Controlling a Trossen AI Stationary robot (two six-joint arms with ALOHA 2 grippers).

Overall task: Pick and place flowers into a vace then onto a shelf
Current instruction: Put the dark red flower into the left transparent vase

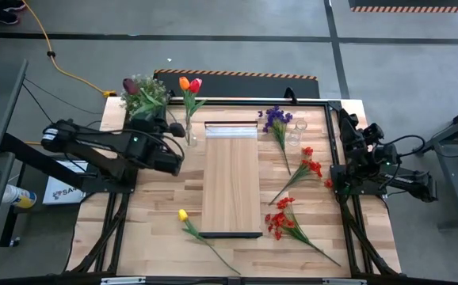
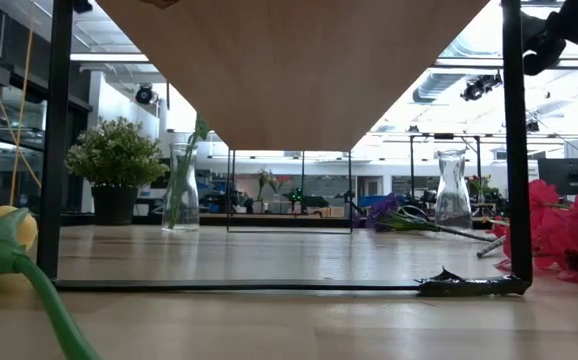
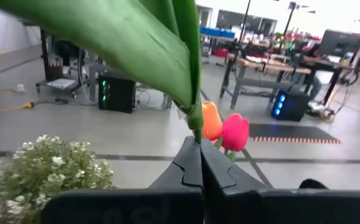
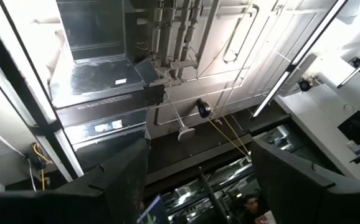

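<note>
The wide planked wooden tabletop (image 1: 158,214) carries one long narrow pale wooden shelf with dark end trim (image 1: 230,178) down its middle; two dark arms flank it, the right one folded at the table's right edge, its right gripper (image 4: 198,180) held apart and empty, aimed up at the ceiling; one bushy green potted plant (image 1: 148,96) stands at the far left corner; two clear glass vases show, one (image 1: 191,134) just left of the shelf's far end, one (image 1: 296,131) to its right; the left gripper (image 3: 200,171) is clamped shut on a green stem (image 3: 196,121) of the orange and red tulips (image 1: 189,84) standing in the left vase; loose on the table lie one purple sprig (image 1: 276,123), two red small-blossom sprays (image 1: 304,170) right of the shelf, and one yellow tulip (image 1: 185,215) near its left front.
</note>
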